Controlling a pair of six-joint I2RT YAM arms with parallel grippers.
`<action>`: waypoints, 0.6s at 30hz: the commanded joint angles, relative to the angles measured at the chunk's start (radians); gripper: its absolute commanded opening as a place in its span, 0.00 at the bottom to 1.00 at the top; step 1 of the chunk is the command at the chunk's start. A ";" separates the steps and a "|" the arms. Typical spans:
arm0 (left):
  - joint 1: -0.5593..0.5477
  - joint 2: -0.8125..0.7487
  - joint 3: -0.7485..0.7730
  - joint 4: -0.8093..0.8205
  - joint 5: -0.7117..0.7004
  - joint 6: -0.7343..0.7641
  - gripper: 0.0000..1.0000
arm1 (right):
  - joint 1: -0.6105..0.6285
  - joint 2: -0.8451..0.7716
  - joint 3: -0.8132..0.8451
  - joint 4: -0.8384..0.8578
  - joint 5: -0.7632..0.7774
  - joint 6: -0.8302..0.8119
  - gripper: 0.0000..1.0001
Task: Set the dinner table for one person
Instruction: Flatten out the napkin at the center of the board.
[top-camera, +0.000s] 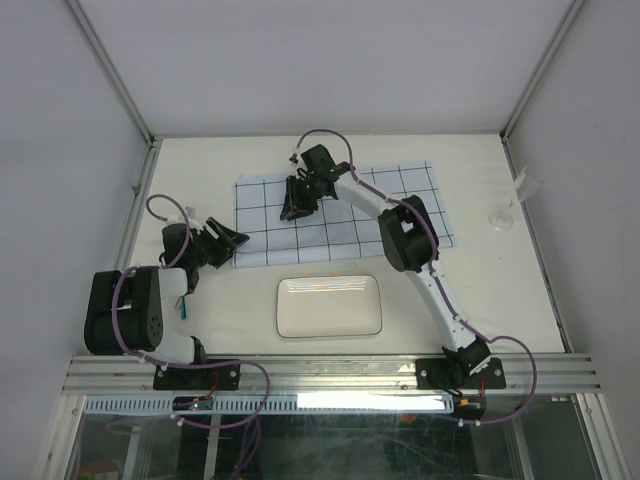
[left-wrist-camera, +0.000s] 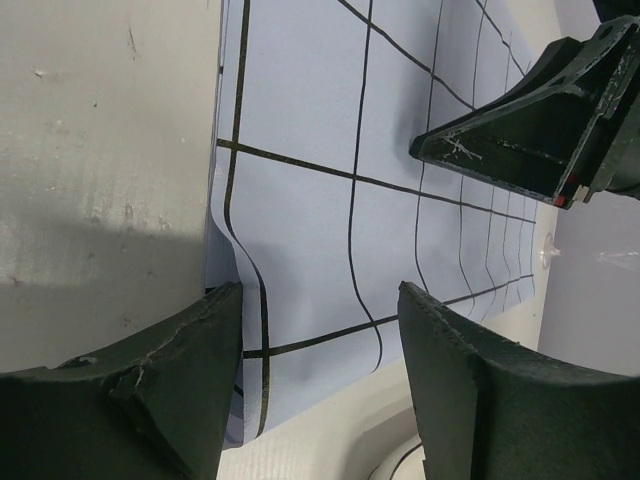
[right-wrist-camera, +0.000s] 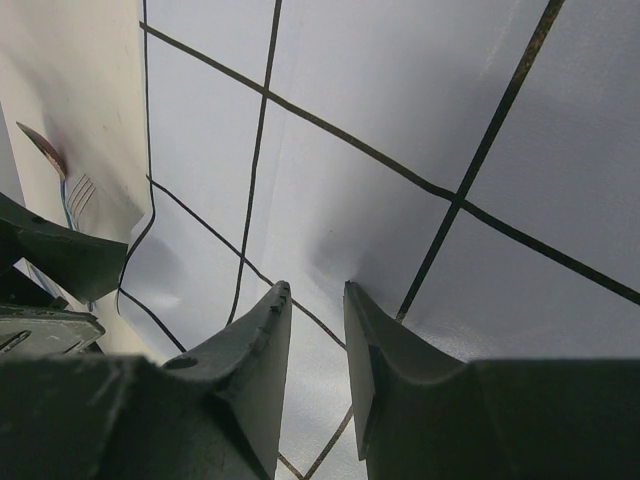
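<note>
The dinner table (top-camera: 200, 170) is a cream-white top with a pale-blue grid cloth (top-camera: 400, 200) spread across its back middle. A white rectangular plate (top-camera: 330, 306) lies in front of the cloth. My left gripper (top-camera: 238, 242) is open at the cloth's near left corner. In the left wrist view the cloth (left-wrist-camera: 300, 100) shows between its wide-apart fingers (left-wrist-camera: 320, 292). My right gripper (top-camera: 292, 212) points down on the cloth's left part. In its wrist view the jaws (right-wrist-camera: 316, 288) stand a narrow gap apart, tips on the slightly puckered cloth (right-wrist-camera: 400, 100), with nothing between them.
A small clear glass (top-camera: 500, 217) stands at the table's right edge. A fork's tines (right-wrist-camera: 78, 190) show beyond the cloth's left edge in the right wrist view. The plate's rim (left-wrist-camera: 395, 462) lies to the right of the left gripper. Aluminium rails and white walls (top-camera: 60, 150) bound the table.
</note>
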 joint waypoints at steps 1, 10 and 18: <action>0.003 -0.035 0.014 -0.007 -0.007 0.030 0.63 | 0.004 0.010 0.043 -0.015 0.021 0.003 0.32; 0.003 -0.148 0.005 -0.100 0.006 0.046 0.63 | 0.005 0.038 0.076 0.044 0.001 0.046 0.32; 0.002 -0.224 -0.007 -0.188 -0.028 0.067 0.63 | 0.011 0.052 0.094 0.115 -0.025 0.083 0.31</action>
